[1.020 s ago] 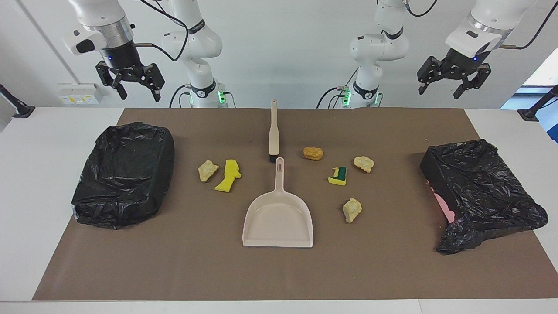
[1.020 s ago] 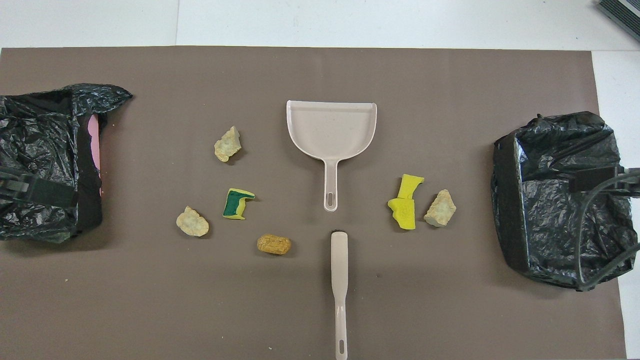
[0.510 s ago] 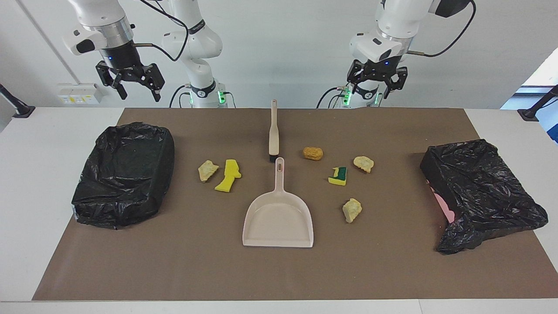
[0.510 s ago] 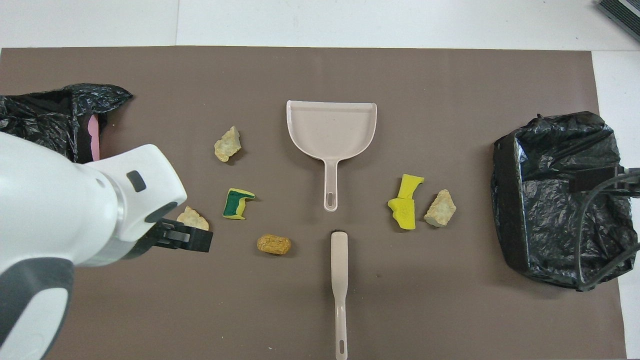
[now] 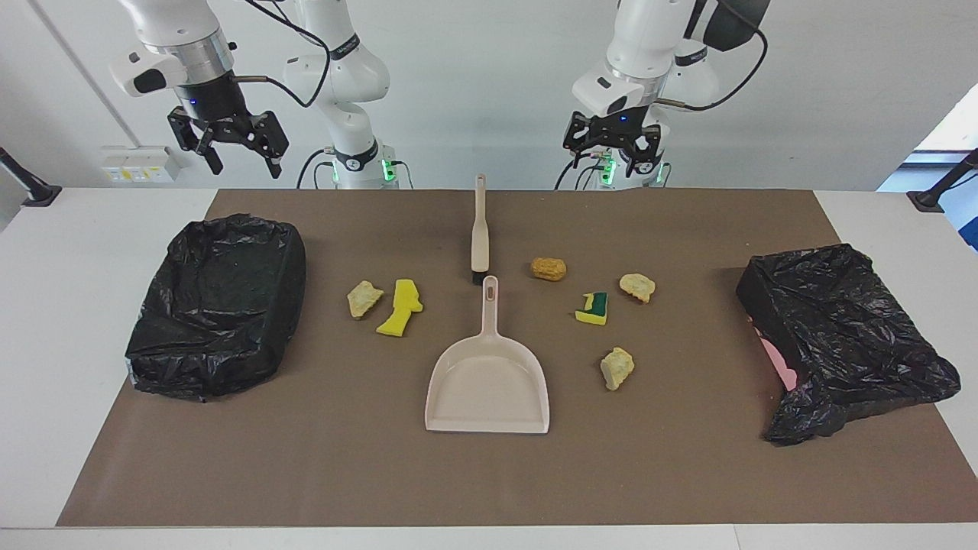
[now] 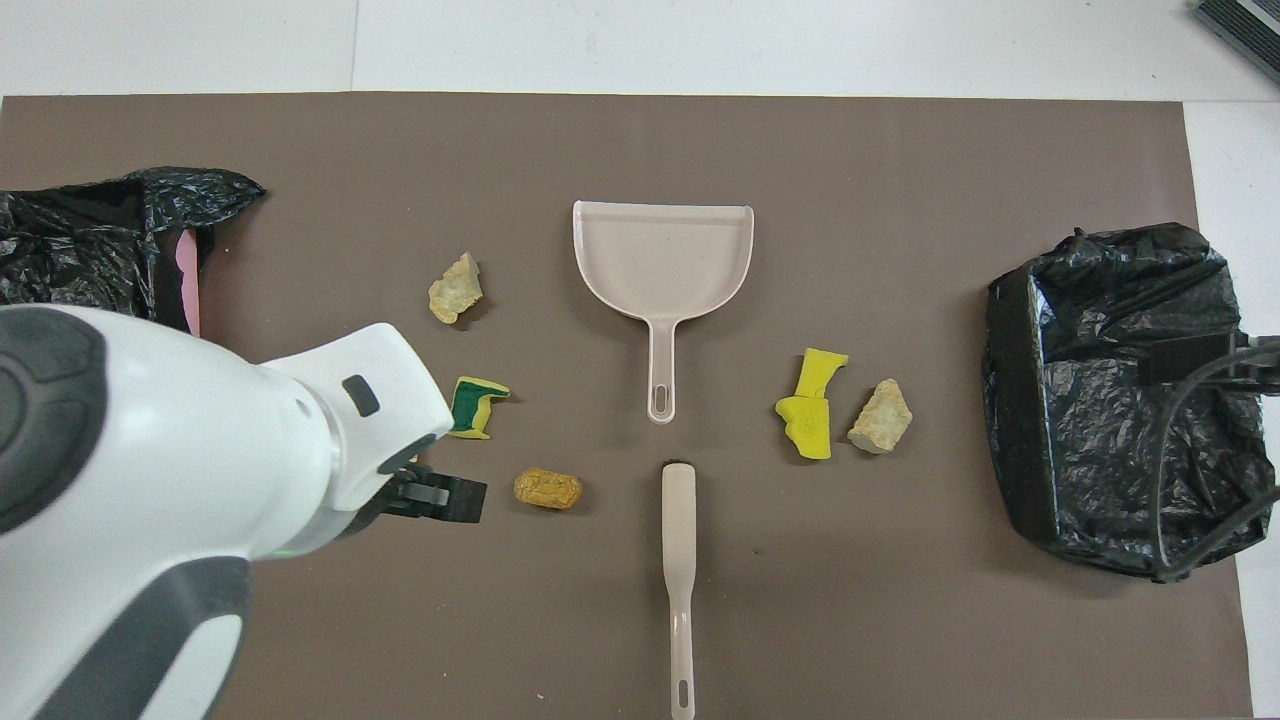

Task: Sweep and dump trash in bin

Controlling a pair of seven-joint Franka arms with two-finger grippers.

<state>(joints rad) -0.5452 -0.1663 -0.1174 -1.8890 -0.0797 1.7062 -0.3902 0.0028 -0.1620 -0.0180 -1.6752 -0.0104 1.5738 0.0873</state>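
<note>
Several scraps of trash lie on the brown mat around a beige dustpan [image 5: 489,374] [image 6: 662,260] and a beige brush [image 5: 479,229] [image 6: 679,560]. They are a golden-brown lump [image 5: 548,268] [image 6: 547,488], a green-backed sponge piece [image 5: 594,308] [image 6: 476,405], a yellow sponge piece [image 5: 400,307] [image 6: 810,405] and pale beige chunks [image 5: 616,368] [image 5: 637,286] [image 5: 364,298]. My left gripper [image 5: 611,159] [image 6: 445,497] is open and empty, high over the mat near the golden-brown lump. My right gripper [image 5: 243,162] is open and empty, waiting high over its bin. In the overhead view the left arm hides one beige chunk.
A bin lined with a black bag [image 5: 218,305] [image 6: 1110,390] stands at the right arm's end of the mat. A second black-bagged bin [image 5: 840,336] [image 6: 90,240], pink at one side, stands at the left arm's end.
The left arm has swung from above its bin in toward the table's middle, near the brush. The right arm, the trash, the dustpan and the brush have not moved.
</note>
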